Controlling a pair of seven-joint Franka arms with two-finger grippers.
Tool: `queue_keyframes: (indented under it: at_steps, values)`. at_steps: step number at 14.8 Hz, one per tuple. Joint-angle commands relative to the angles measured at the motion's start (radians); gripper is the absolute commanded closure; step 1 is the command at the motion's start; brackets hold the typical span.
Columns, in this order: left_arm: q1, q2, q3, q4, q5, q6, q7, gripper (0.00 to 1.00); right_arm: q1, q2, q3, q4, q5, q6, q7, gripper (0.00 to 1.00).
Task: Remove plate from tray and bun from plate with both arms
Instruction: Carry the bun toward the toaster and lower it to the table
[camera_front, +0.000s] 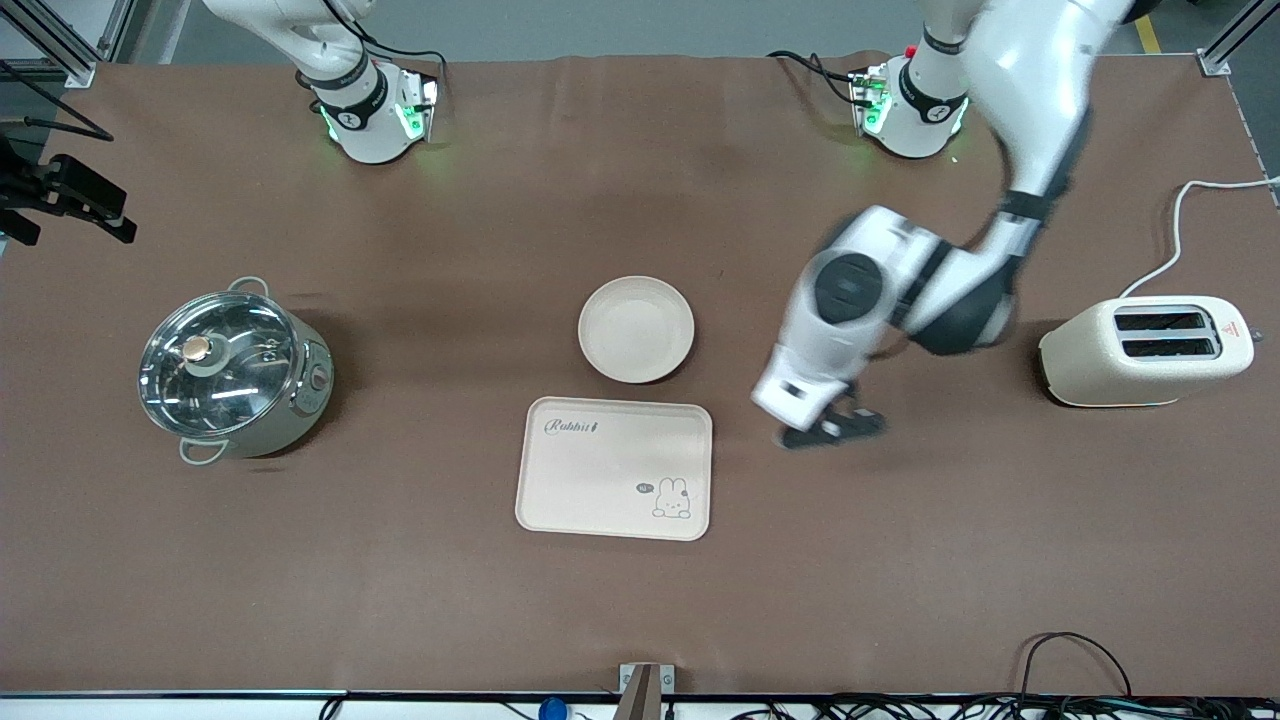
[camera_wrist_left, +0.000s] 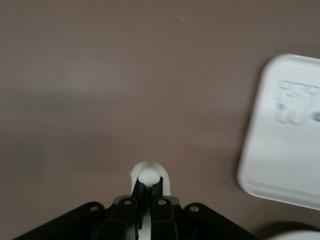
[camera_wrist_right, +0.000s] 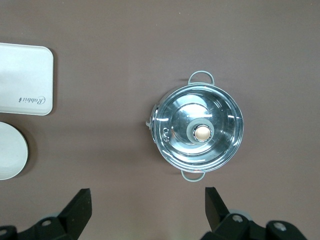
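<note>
Front view: plate (camera_front: 636, 329) sits bare at frame centre, off the tray (camera_front: 614, 468) just below it. Left claw (camera_front: 832, 428), centre-right over the tabletop (camera_front: 400, 590), is nearly shut and empty. Right claw (camera_wrist_right: 147, 210) waits w/ jaws spread above the pot (camera_wrist_right: 198, 130). Risk: bun is soft, so once gripped it may squash, or slip on release and roll.

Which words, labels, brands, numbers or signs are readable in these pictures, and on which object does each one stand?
"Rabbit": script lettering on the tray, at its corner nearest the plate, with a small bunny drawing at the corner diagonally across from it.
Small speech bubble beside the bunny: too small to read.
Red triangular sign on top of the toaster: too small to read.
</note>
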Motion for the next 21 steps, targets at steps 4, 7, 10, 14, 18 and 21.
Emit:
queue_keyframes:
  at_steps: [4,7,10,14,18,21]
  values:
    - [0.304,0.053,-0.119,-0.142,-0.029,0.142,0.288,0.98,0.006,-0.007,0.000,-0.011,-0.010,0.013,0.017,0.00]
    - [0.338,0.093,-0.116,-0.232,0.019,0.305,0.264,0.87,0.006,-0.007,0.000,-0.011,-0.008,0.013,0.018,0.00]
    - [0.338,0.105,-0.115,-0.227,0.025,0.308,0.264,0.41,0.006,-0.007,0.000,-0.013,-0.008,0.019,0.017,0.00]
    - [0.333,0.090,-0.118,-0.209,0.065,0.293,0.265,0.00,0.006,-0.006,0.000,-0.013,-0.008,0.019,0.017,0.00]
    - [0.338,0.045,-0.173,-0.065,0.054,0.079,0.265,0.00,0.006,-0.006,0.000,-0.013,-0.007,0.019,0.017,0.00]
    - [0.350,0.030,-0.201,0.012,0.053,-0.057,0.282,0.00,0.006,-0.006,0.000,-0.011,-0.007,0.021,0.018,0.00]
